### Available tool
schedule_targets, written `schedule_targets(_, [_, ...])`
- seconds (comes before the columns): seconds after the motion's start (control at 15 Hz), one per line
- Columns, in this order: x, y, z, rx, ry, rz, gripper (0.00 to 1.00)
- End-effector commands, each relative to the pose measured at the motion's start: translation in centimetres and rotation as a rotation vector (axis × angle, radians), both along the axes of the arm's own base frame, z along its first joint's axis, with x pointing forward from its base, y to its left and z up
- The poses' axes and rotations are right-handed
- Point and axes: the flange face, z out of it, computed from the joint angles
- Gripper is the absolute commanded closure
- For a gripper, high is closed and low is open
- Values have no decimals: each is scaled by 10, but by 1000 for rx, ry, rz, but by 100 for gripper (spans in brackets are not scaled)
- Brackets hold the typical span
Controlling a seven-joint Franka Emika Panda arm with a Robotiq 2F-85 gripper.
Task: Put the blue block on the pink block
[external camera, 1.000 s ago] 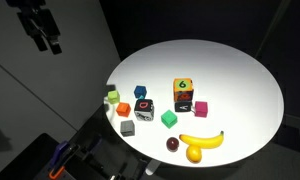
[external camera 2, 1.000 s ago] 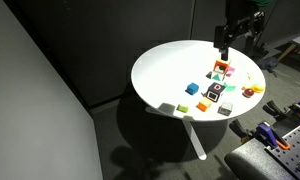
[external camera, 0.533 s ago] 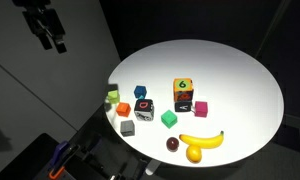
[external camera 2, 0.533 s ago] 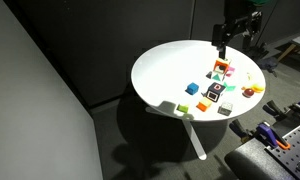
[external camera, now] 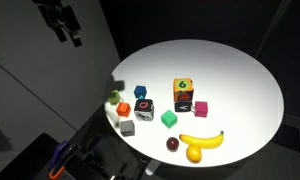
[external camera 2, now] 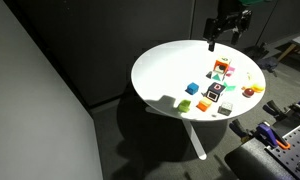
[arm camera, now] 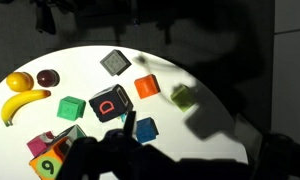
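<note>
**Exterior and wrist views of the block scene.** In an exterior view the gripper hung high in the dark beyond the left edge of the round white table, touching nothing. Its fingers stood wide apart. The wrist view showed them only as a dark outline along its lower border.

Near the table's left edge lay an olive-green block, an orange block and a grey block. Just to their right the blue block sat flat on the table, directly behind the black cube, whose red mark showed in the wrist view. A bright green cube came next, toward the front edge.

Further right stood the taller, mainly orange block marked "6". The pink block rested on the table just in front of it and to its right, well apart from the blue block.

By the front edge lay a dark red fruit, a round yellow fruit and a banana.
</note>
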Motion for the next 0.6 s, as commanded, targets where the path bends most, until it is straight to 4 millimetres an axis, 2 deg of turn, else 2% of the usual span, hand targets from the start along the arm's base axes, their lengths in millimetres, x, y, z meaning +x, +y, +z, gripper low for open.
schedule_targets(0.0, [22, -5, -2, 3, -50, 14, 0])
schedule_targets(0.53, [57, -14, -35, -15, -167, 110, 0])
